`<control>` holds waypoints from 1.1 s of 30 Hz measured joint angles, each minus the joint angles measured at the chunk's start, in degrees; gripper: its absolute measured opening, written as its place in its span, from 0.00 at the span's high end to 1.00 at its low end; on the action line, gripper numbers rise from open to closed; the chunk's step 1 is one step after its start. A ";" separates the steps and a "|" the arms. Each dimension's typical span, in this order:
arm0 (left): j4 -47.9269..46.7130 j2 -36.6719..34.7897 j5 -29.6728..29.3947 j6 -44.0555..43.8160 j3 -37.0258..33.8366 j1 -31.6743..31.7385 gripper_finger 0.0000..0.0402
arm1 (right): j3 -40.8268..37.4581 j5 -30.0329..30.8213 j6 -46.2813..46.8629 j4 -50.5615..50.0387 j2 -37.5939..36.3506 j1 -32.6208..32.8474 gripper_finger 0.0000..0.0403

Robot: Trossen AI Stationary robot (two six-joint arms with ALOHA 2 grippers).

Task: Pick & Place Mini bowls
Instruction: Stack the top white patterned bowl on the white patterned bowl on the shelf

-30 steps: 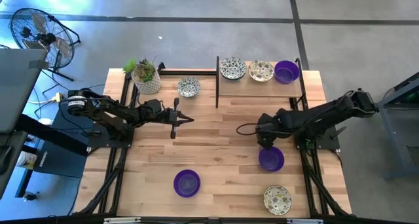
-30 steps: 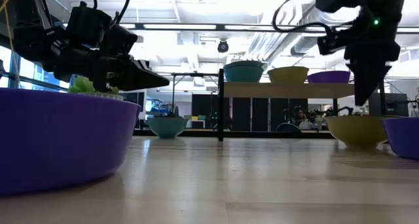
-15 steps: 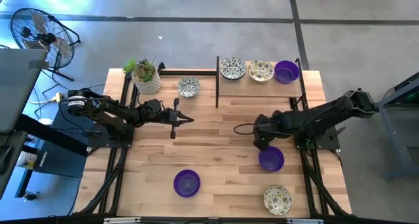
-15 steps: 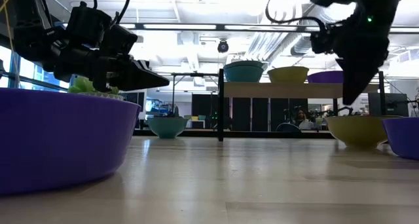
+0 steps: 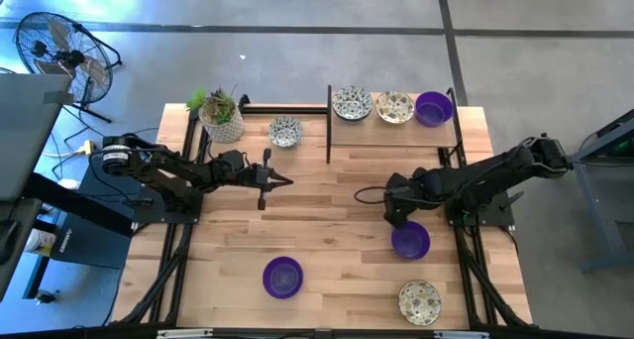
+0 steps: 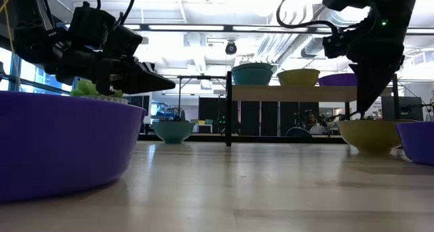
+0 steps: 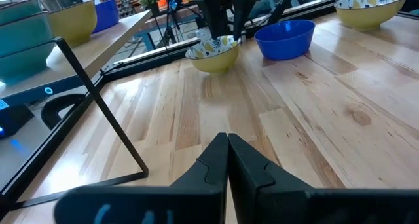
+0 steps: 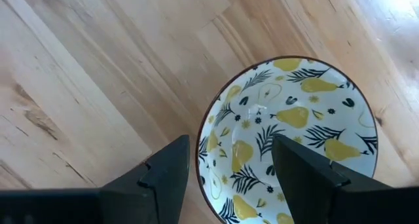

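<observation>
- Yellow-patterned mini bowl point(image 8: 288, 132) sits on the table in front of the shelf point(image 5: 391, 131), just beside a purple mini bowl point(image 5: 410, 242).
- Right gripper point(image 8: 229, 178) is over it, released, with its fingers straddling the rim.
- Left gripper point(image 7: 227, 160) is clenched and empty, well to the left of the shelf.

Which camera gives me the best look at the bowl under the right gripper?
The right wrist view: the patterned bowl is large in the frame below the open right gripper, with its rim and pear print clear. In the high view the arm hides it. The low view shows only its side, and the left wrist view shows it far off.
</observation>
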 joint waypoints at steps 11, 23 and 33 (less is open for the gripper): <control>0.00 0.00 0.04 -0.22 0.00 -0.01 1.00 | 0.00 -0.48 -0.99 2.21 3.45 0.02 0.49; 0.53 0.00 -0.60 2.45 0.00 -2.35 1.00 | 0.00 0.59 -1.75 2.40 9.39 -0.50 0.50; 0.42 0.00 -0.94 2.60 0.00 -2.33 1.00 | 0.00 0.13 -2.78 2.29 13.40 -1.62 0.78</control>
